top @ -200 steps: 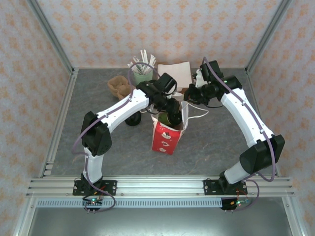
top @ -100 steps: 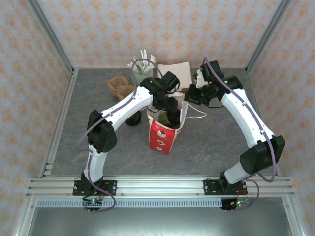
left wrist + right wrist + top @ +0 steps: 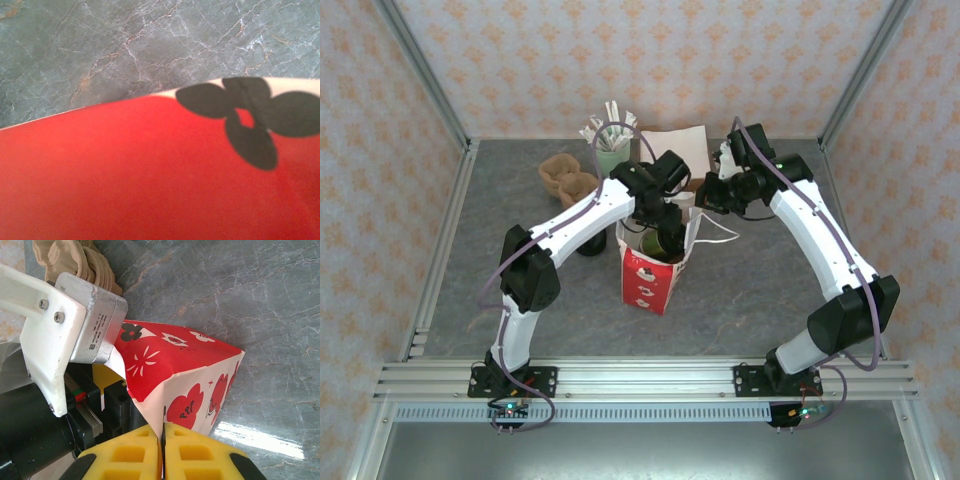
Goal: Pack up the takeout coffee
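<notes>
From above, the left gripper (image 3: pixel 663 222) reaches into the open mouth of the red paper bag (image 3: pixel 645 285), where the takeout coffee (image 3: pixel 667 243) shows dark just beneath it; whether its jaws grip the cup cannot be told. The left wrist camera sees the bag's red, flower-printed side against the grey table (image 3: pixel 125 45). In the right wrist view, the right gripper (image 3: pixel 162 440) is pinched together on the bag's upper edge.

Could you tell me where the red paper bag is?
In the top view, the red paper bag stands mid-table, under the left claw, its right edge pinched by the right claw.
</notes>
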Action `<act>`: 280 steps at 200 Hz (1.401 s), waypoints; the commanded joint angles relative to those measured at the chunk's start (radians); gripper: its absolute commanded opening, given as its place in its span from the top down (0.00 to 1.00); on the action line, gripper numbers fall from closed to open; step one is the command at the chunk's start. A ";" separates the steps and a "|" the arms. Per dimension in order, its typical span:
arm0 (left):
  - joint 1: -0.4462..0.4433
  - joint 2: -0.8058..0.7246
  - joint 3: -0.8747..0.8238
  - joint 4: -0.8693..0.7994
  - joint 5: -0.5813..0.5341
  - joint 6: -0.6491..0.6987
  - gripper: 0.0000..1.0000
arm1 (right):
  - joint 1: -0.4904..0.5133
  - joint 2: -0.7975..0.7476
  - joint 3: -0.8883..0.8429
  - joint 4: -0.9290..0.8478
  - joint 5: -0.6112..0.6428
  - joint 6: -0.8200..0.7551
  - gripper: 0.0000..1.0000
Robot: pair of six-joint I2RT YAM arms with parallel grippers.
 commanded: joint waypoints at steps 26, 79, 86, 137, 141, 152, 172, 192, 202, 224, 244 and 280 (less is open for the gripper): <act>0.011 -0.023 -0.004 -0.087 -0.093 -0.008 0.57 | -0.008 -0.009 0.030 -0.026 0.020 -0.026 0.89; 0.016 -0.069 -0.020 0.022 0.054 -0.002 0.56 | -0.008 -0.005 0.039 -0.026 0.022 -0.024 0.89; 0.016 -0.077 -0.029 0.040 0.070 -0.004 0.56 | -0.008 -0.002 0.039 -0.026 0.023 -0.024 0.89; -0.011 -0.111 -0.103 0.095 0.138 0.020 0.54 | -0.008 0.002 0.039 -0.015 0.023 -0.014 0.89; -0.015 -0.115 -0.114 0.099 0.141 0.021 0.55 | -0.008 0.003 0.042 -0.015 0.023 -0.012 0.89; -0.020 -0.120 -0.137 0.104 0.137 0.021 0.56 | -0.008 0.006 0.044 -0.013 0.022 -0.008 0.89; -0.020 -0.122 -0.165 0.109 0.114 0.023 0.57 | -0.008 0.011 0.043 -0.006 0.016 -0.002 0.89; -0.020 -0.110 -0.163 0.114 0.089 0.026 0.57 | -0.007 0.013 0.042 -0.006 0.008 -0.003 0.89; -0.020 -0.096 -0.147 0.108 0.075 0.021 0.57 | -0.008 0.013 0.042 -0.004 0.006 -0.002 0.89; -0.020 -0.067 -0.100 0.081 0.018 0.000 0.54 | -0.008 0.014 0.042 -0.001 0.000 0.002 0.89; -0.023 -0.048 -0.080 0.072 -0.002 -0.001 0.54 | -0.008 0.013 0.039 0.001 -0.001 0.004 0.89; -0.026 -0.034 -0.080 0.023 -0.042 0.013 0.55 | -0.008 0.012 0.041 -0.007 0.005 0.000 0.88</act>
